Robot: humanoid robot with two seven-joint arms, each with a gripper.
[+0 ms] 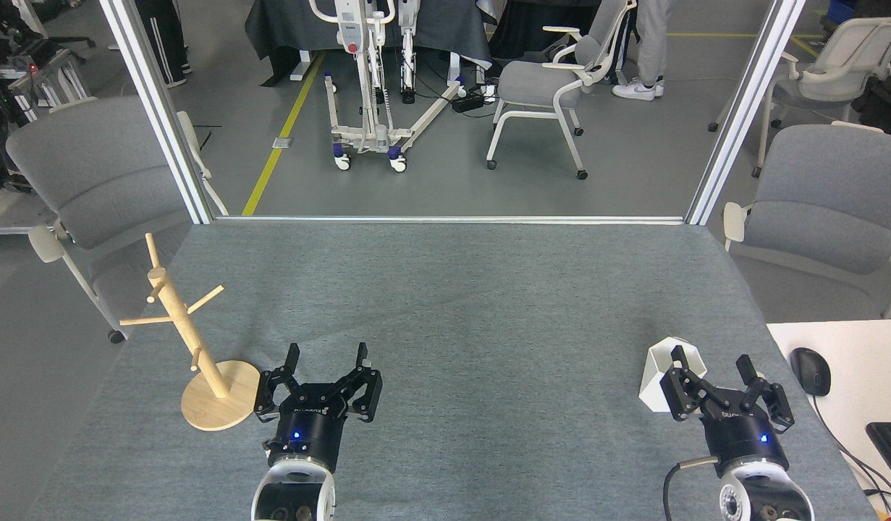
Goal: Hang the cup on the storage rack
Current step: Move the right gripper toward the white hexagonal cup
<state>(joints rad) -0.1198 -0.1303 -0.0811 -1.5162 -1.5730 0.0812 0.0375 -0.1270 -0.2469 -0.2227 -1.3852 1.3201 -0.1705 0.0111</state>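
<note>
The cup (666, 373) stands upright far right of the storage rack (199, 347) — the right gripper (711, 365), fingers spread wide and empty, overlaps its right side in view with only the left finger. The left gripper (326, 356), also wide open, holds nothing — just right of the rack's base.

A single head view looks forward and steeply down from above the near edge of the grey table (459, 289). The table fills the lower frame, seen closely, while the floor and chairs (543, 83) beyond its far edge appear distant.
</note>
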